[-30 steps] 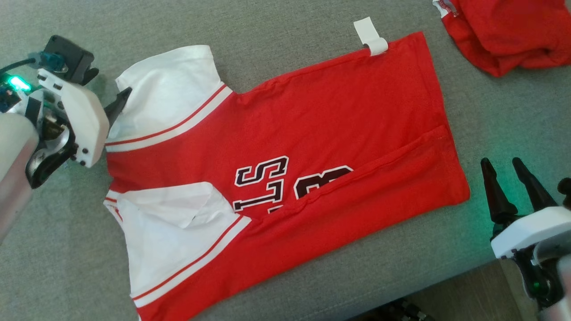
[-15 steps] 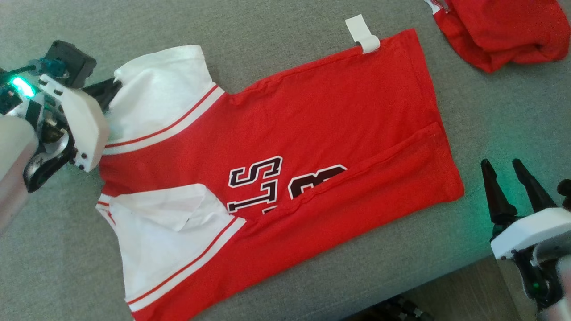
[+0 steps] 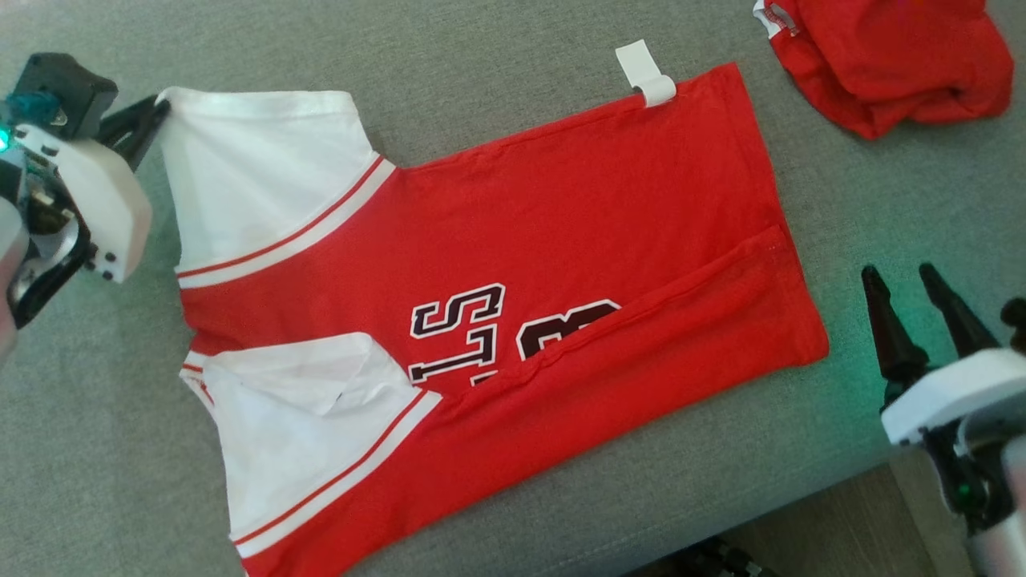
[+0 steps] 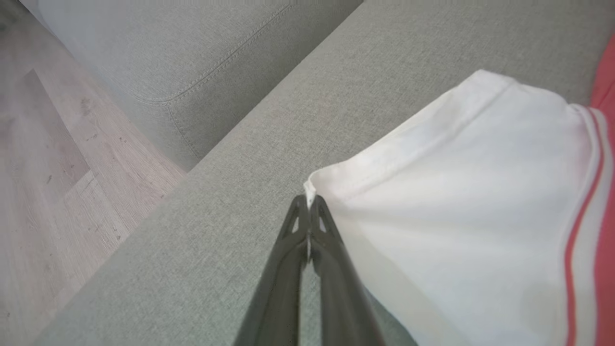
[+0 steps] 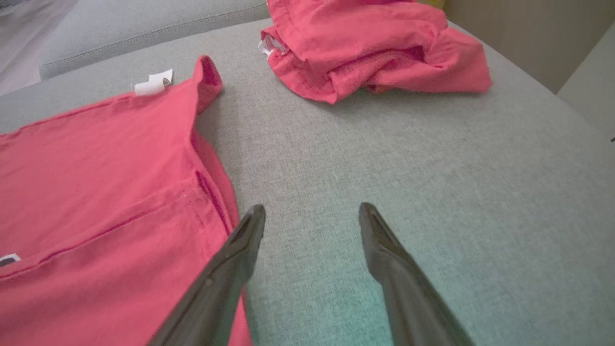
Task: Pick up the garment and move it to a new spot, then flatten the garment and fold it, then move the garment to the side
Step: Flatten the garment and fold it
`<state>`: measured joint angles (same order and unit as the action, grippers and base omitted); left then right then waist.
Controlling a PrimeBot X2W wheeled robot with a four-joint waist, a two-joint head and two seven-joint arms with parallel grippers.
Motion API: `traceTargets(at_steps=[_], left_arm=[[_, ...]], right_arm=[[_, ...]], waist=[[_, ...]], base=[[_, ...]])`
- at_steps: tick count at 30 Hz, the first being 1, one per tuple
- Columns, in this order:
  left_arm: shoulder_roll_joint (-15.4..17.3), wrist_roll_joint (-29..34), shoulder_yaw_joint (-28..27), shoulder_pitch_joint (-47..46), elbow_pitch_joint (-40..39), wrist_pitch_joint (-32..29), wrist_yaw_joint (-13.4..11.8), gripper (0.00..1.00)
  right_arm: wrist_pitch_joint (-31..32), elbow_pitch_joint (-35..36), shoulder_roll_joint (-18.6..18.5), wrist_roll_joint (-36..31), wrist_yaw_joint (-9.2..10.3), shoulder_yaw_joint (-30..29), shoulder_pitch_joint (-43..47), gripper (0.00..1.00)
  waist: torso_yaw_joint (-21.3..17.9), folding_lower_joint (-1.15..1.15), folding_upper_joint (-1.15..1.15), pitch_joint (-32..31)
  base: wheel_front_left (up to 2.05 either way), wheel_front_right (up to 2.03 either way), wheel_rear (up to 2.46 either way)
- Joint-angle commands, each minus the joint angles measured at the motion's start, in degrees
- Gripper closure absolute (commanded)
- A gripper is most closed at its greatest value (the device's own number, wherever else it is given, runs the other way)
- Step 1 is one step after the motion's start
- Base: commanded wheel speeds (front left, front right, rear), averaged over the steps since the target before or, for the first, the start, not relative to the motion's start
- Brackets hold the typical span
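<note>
The garment (image 3: 577, 232) is a red jersey with white sleeves and dark lettering, spread on the grey cushion, its near long edge folded over. My left gripper (image 3: 160, 108) is shut on the corner of the far white sleeve (image 3: 256, 176), stretched flat toward the left. In the left wrist view the fingers (image 4: 288, 269) pinch the sleeve hem (image 4: 310, 190). My right gripper (image 3: 902, 276) stands open over bare cushion just right of the jersey's hem, with nothing between its fingers (image 5: 240, 250).
A second, crumpled red garment (image 3: 890, 56) lies at the far right of the cushion (image 3: 481, 48). A white label (image 3: 645, 72) sticks out from the jersey's far edge. The cushion's front edge and wooden floor (image 3: 842, 521) are at lower right.
My left gripper closed on the far sleeve's corner and pulled it out to the left, unfolding the sleeve flat. The right gripper has stayed put.
</note>
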<state>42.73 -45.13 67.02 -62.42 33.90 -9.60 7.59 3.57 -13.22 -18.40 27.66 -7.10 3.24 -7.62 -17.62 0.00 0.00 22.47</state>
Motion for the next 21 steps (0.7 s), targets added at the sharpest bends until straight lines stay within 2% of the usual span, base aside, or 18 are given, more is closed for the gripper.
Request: traceTargets(at_steps=[1,5,10,21], left_arm=[[1.9,0.5,-2.8,-3.9,0.0,0.8,-0.1,1.0],[1.3,0.8,-2.7,-4.9,1.2,1.7,-0.1,1.0],[0.5,1.4,-1.8,-6.7,1.8,1.8,-0.1,1.0],[-0.4,0.9,1.1,-9.5,1.6,1.9,-0.1,1.0]], right_arm=[[0.3,2.2,-2.2,-0.3,-0.39,0.9,-1.8,0.0],[3.1,2.3,-2.8,0.1,-0.39,3.5,-6.7,0.0],[10.5,-0.2,-4.0,1.4,-0.39,9.4,-16.2,0.0],[24.5,-17.1,-1.6,7.1,-0.39,17.5,-36.5,0.0]], waist=[[0.0,0.0,0.0,0.0],[0.1,0.0,0.0,-0.2],[0.8,0.0,0.0,0.0],[3.5,0.0,0.0,1.1]], base=[[0.0,0.0,0.0],[0.0,0.0,0.0],[0.0,0.0,0.0],[0.0,0.0,0.0]])
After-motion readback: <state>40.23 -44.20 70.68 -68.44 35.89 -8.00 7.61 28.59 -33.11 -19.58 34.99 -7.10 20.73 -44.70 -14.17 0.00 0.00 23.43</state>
